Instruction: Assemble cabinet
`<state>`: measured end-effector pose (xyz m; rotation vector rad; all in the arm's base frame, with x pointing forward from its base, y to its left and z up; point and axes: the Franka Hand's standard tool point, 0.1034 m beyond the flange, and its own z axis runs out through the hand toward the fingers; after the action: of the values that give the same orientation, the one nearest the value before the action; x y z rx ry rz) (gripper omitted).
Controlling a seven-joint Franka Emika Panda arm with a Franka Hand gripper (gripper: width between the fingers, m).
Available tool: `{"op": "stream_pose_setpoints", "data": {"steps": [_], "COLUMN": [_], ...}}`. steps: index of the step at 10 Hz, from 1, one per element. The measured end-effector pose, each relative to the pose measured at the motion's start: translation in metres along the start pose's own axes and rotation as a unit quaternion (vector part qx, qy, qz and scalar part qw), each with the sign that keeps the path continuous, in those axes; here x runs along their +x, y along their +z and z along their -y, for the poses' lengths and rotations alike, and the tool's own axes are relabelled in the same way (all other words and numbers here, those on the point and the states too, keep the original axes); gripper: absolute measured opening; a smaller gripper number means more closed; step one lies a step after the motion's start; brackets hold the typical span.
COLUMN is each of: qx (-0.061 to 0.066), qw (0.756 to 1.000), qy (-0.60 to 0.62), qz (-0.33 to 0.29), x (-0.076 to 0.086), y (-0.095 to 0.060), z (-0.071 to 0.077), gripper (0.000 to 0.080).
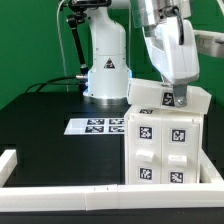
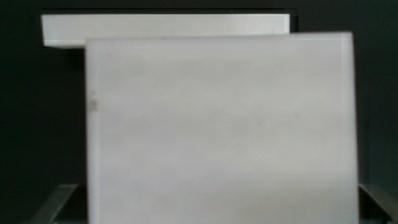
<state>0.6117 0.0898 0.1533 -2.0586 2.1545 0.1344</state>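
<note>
The white cabinet body (image 1: 165,145) stands at the exterior view's right, its front showing several marker tags and drawer-like blocks. A white top piece (image 1: 165,97) with one tag sits slightly tilted on or just above it. My gripper (image 1: 172,78) comes down on this piece from above. In the wrist view the piece (image 2: 214,120) fills most of the picture, and the gripper (image 2: 214,212) has a dark finger (image 2: 61,205) against each side edge, shut on it. A further white part of the cabinet (image 2: 169,28) shows beyond it.
The marker board (image 1: 98,126) lies flat on the black table in front of the robot base (image 1: 106,72). A long low white rail (image 1: 70,192) runs along the front edge and turns up the exterior view's left side (image 1: 8,165).
</note>
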Motion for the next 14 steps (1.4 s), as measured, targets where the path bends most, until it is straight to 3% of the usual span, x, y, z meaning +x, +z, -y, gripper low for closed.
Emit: {"op": "stream_pose_setpoints", "data": {"steps": [1, 2, 3, 4, 7, 10, 14], "qx": [-0.001, -0.003, -0.003, -0.002, 0.007, 0.007, 0.007], "qw": [1.0, 1.0, 1.0, 1.0, 0.999, 0.999, 0.966], "qy": [-0.002, -0.016, -0.023, -0.029, -0.034, -0.051, -0.258], "qz": [0.0, 0.001, 0.001, 0.001, 0.006, 0.005, -0.011], "x": [0.0, 0.003, 0.004, 0.005, 0.003, 0.003, -0.001], "y": [0.001, 0.0, -0.003, -0.007, -0.025, -0.023, -0.027], "z": [0.0, -0.002, -0.003, -0.006, -0.012, -0.012, -0.008], "gripper": [0.063, 0.063, 0.076, 0.0787, 0.0797, 0.0797, 0.0797]}}
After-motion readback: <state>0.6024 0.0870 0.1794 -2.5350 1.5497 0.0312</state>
